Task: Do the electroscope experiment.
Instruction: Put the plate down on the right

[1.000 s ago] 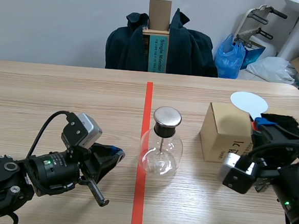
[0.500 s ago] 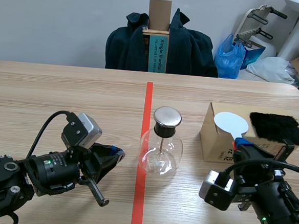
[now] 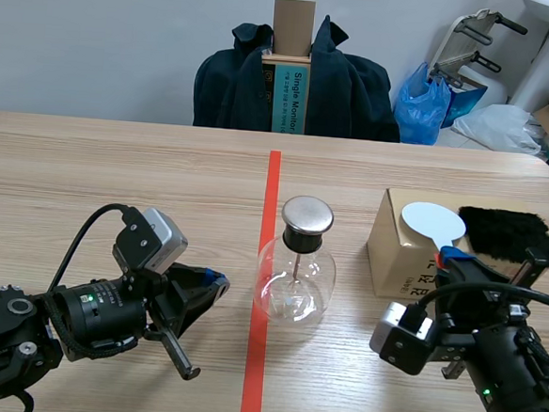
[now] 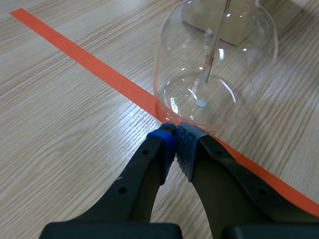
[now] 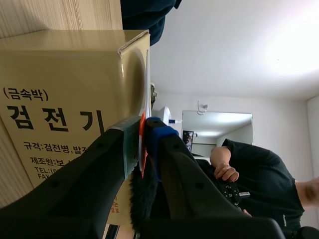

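Observation:
The electroscope, a round glass flask [image 3: 293,281] with a metal cap [image 3: 308,214] and a rod inside, stands on the red tape line. My left gripper [image 3: 211,283] lies low on the table, shut on nothing, to the flask's left. In the left wrist view its tips [image 4: 175,144] sit at the flask's [image 4: 214,64] base. My right gripper [image 3: 457,259] is shut on the handle of a white disc paddle [image 3: 431,220], held flat on top of the cardboard box [image 3: 398,252]. In the right wrist view, the paddle [image 5: 146,84] appears edge-on between the pads [image 5: 130,137].
A black fur cloth [image 3: 508,234] lies on top of the box. A chair with a dark jacket [image 3: 297,85] stands across the table. Bags and boxes [image 3: 452,96] are at the back right. A person [image 5: 249,174] shows beyond the right gripper.
My right arm carried the paddle from above the box's right side down toward its front left, then eased it slightly up and right. The left arm and flask have stayed still.

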You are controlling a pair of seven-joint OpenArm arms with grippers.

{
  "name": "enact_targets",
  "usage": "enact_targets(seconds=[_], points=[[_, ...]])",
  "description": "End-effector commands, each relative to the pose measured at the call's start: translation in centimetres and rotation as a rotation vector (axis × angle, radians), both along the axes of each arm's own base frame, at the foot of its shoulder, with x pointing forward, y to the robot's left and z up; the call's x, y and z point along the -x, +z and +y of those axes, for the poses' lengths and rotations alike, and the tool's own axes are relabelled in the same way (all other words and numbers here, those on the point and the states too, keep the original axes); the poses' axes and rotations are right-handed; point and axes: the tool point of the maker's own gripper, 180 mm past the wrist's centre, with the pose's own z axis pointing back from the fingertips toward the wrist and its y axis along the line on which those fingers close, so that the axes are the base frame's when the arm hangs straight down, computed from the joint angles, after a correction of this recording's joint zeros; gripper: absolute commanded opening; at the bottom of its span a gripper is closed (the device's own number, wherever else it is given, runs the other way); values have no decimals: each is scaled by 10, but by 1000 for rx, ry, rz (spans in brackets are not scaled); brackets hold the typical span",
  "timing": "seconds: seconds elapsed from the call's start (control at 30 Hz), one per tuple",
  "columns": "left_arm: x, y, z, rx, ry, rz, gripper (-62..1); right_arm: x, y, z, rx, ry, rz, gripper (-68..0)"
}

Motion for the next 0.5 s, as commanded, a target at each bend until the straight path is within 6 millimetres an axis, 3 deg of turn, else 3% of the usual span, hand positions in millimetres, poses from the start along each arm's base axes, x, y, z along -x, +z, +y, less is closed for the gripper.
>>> enact_targets(seconds=[0.0, 0.1, 0.17, 0.47], points=[[-7, 11, -2, 24, 4, -30, -581, -9, 14, -8, 17, -6, -49, -666], [-6, 10, -2, 20, 4, -27, -581, -9, 14, -8, 17, -6, -49, -658], [-6, 10, -2, 20, 4, -27, -581, -9, 14, -8, 17, -6, -49, -603], [-6, 10, -2, 21, 4, -27, -581, -6, 12, -12, -12, -30, -35, -78]])
